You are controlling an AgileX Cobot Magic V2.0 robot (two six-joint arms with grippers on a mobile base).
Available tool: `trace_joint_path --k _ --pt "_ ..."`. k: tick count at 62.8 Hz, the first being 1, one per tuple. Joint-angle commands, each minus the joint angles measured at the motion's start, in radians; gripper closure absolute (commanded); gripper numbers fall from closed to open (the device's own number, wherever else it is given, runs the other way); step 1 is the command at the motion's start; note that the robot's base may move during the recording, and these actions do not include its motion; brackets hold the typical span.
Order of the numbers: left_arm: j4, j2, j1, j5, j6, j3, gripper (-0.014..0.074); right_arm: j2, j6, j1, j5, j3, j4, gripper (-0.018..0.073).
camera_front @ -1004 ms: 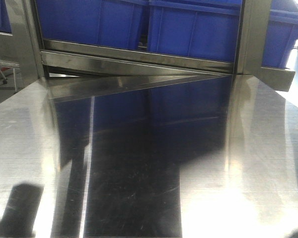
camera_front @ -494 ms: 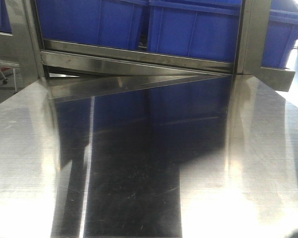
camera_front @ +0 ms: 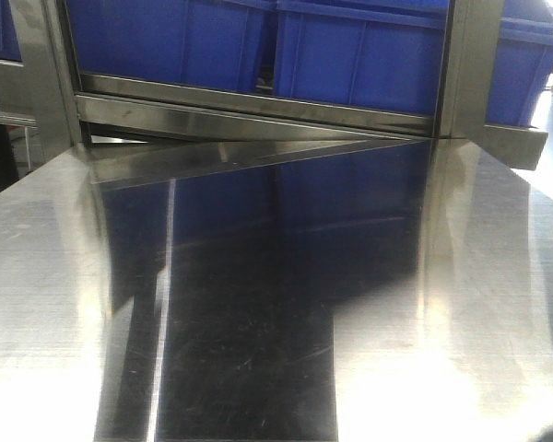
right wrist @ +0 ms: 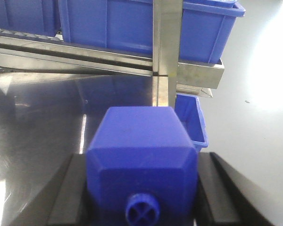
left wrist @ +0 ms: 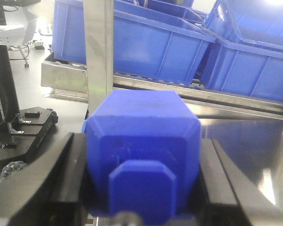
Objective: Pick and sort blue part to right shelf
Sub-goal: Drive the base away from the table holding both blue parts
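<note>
Your left tool (left wrist: 142,162) is pinching the blue part (left wrist: 141,125), its stepped top facing the wrist camera, in front of the right shelf (camera_front: 258,120) and its blue crates (camera_front: 350,51). Your right tool (right wrist: 141,179) is gripping a knob-topped blue block (right wrist: 141,141) by the edge of the table (camera_front: 258,331).

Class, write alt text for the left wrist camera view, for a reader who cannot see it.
The blue part, a block with a low stepped top, fills the foreground, clamped between two black fingers. Behind it, a steel rack holds large blue crates beyond a shiny steel table.
</note>
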Motion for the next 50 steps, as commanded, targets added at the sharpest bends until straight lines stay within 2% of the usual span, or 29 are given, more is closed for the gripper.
trace_joint_path --k 1,50 --pt "0.001 0.001 0.003 -0.103 -0.001 -0.03 0.0386 -0.003 -0.01 -0.006 -0.095 -0.031 -0.002 0.0273" --pt "0.001 0.001 0.003 -0.103 -0.001 -0.03 0.0386 -0.003 -0.01 -0.006 -0.095 -0.031 -0.002 0.0273"
